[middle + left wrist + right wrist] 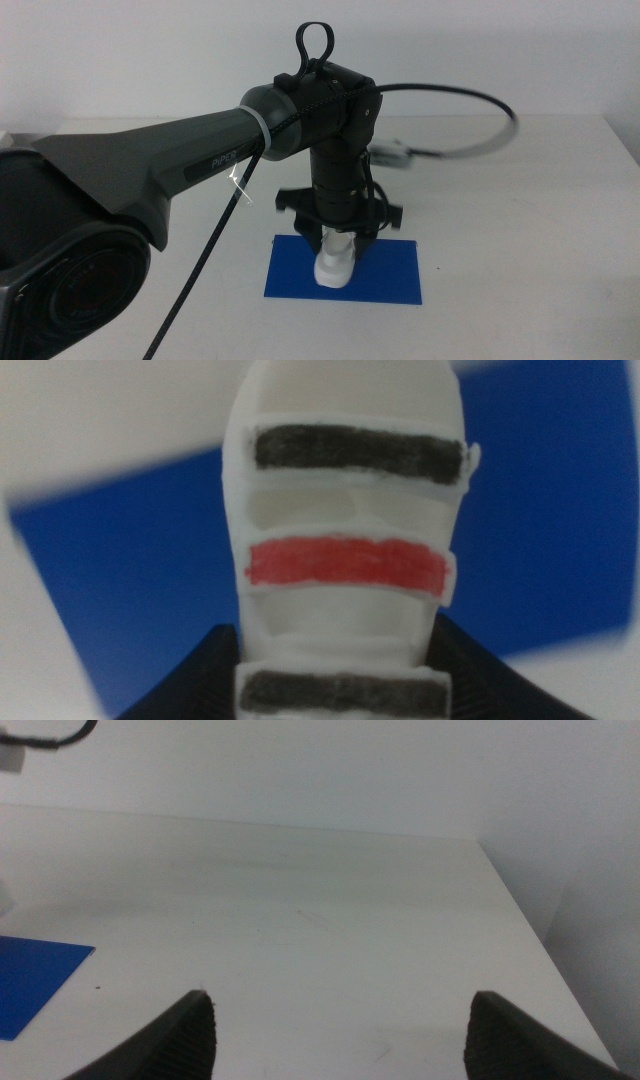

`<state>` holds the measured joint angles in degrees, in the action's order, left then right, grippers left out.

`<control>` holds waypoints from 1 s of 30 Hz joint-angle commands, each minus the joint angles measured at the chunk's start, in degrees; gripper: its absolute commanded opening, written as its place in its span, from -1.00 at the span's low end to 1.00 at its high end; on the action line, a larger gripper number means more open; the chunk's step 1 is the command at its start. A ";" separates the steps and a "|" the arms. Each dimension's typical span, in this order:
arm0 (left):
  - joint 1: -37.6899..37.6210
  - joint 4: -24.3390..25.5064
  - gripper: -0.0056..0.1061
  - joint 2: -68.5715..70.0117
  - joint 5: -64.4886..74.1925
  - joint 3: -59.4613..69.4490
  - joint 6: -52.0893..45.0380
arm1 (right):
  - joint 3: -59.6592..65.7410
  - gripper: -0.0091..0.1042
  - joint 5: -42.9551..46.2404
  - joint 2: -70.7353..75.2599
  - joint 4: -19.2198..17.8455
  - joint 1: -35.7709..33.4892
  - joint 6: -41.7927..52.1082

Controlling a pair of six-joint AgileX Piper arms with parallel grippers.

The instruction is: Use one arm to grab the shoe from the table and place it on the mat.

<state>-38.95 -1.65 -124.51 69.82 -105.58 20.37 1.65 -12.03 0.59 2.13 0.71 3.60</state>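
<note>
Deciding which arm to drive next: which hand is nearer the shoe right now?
Left. The left hand is at the shoe, a jaw on each side, over the mat. The right hand waits apart, open, over bare table.

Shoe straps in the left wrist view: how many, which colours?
3. On the shoe: black strap at one end, red strap in the middle, second black strap between the left gripper jaws.

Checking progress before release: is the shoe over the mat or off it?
Over it: the shoe, held between the left pincer jaws, has the blue mat around it in both views. Whether its sole touches, cannot tell.
</note>
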 commanded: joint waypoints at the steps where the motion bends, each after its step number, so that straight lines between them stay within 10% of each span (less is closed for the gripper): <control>1: -0.27 -1.53 -0.92 3.89 2.68 -1.73 24.96 | 0.28 0.30 4.37 1.49 -0.52 -0.04 0.43; 11: -0.27 -2.07 -0.92 3.89 2.53 -1.73 98.77 | 0.28 0.30 4.37 1.49 -0.52 -0.04 0.43; 30: -0.27 1.24 -0.92 2.93 -1.52 -1.77 101.09 | 0.28 0.30 4.37 1.49 -0.52 -0.04 0.43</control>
<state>-38.95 0.92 -124.73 69.07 -105.69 120.07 1.65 -12.03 0.59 2.13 0.71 3.60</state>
